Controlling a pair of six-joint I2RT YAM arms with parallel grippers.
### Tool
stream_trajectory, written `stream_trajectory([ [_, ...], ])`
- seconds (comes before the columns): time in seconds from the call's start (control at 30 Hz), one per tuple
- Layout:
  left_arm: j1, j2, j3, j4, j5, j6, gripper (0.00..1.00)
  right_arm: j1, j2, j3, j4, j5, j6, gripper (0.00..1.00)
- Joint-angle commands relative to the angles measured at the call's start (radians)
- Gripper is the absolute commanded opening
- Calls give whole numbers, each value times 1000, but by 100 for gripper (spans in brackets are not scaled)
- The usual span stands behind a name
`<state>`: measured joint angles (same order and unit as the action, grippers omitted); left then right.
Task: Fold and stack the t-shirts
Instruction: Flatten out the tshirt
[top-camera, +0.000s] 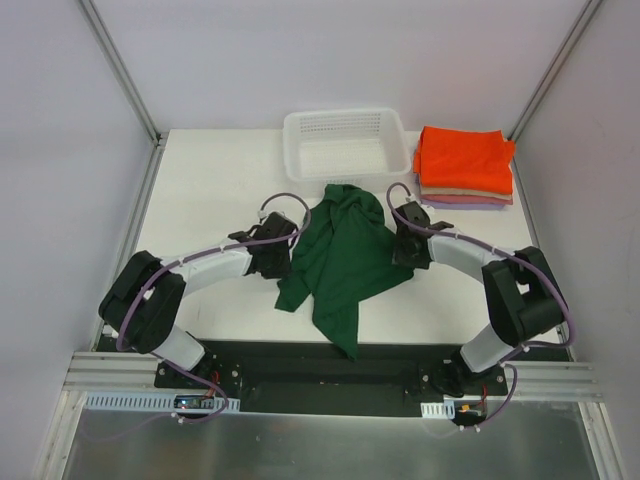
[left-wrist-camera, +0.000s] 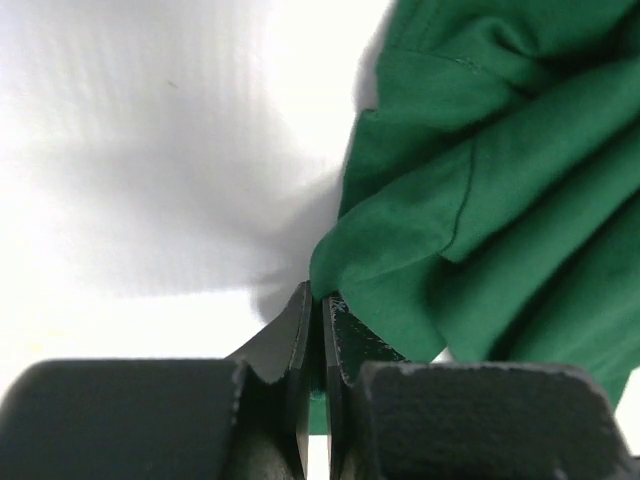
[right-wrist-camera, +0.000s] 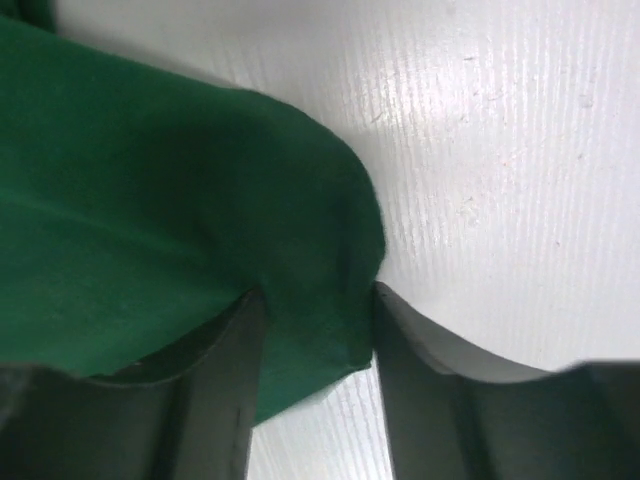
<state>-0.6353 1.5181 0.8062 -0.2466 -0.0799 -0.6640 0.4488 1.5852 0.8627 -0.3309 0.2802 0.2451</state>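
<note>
Black left gripper (left-wrist-camera: 322, 300) pinches crumpled green t-shirt (left-wrist-camera: 500, 200).

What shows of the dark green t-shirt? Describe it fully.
The dark green t-shirt is plain soft cloth, unfolded and crumpled in creased folds, on the white table close by the basket, one end reaching past the table's near edge. The left gripper pinches its edge; a fold sits between the right gripper fingers.

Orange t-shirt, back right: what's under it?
Under the orange t-shirt, the edge of a tan t-shirt shows along the near side, with the edges of a pink and a lilac t-shirt below it. The rest of all three is covered, so any further layers cannot be seen.
</note>
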Motion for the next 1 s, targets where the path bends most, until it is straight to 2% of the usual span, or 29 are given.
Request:
stream_trajectory([
  [0.0,58,-4,57,-98,-155,10,0,-10,42,28,-124,94,51,37],
  [0.03,84,-4,59,-102,-156,14,0,-10,36,33,-140,126,57,30],
  [0.2,215,-13,85,-106,-201,33,0,-16,-66,32,-172,238,37,14],
  [0.33,307,-47,102,-114,-286,46,0,-35,-189,30,-189,306,0,8],
  [0.4,356,-73,106,-128,-329,37,0,-54,-244,25,-197,326,-16,0],
  [0.6,439,-134,116,-131,-409,50,0,-168,-312,44,-172,388,-85,0],
  [0.83,447,-168,116,-128,-402,75,0,-240,-188,165,-108,438,-236,1],
  [0.9,447,-164,114,-123,-373,90,0,-239,-140,199,-89,412,-292,7],
  [0.97,447,-142,114,-123,-339,98,0,-242,-96,229,-73,401,-314,9],
])
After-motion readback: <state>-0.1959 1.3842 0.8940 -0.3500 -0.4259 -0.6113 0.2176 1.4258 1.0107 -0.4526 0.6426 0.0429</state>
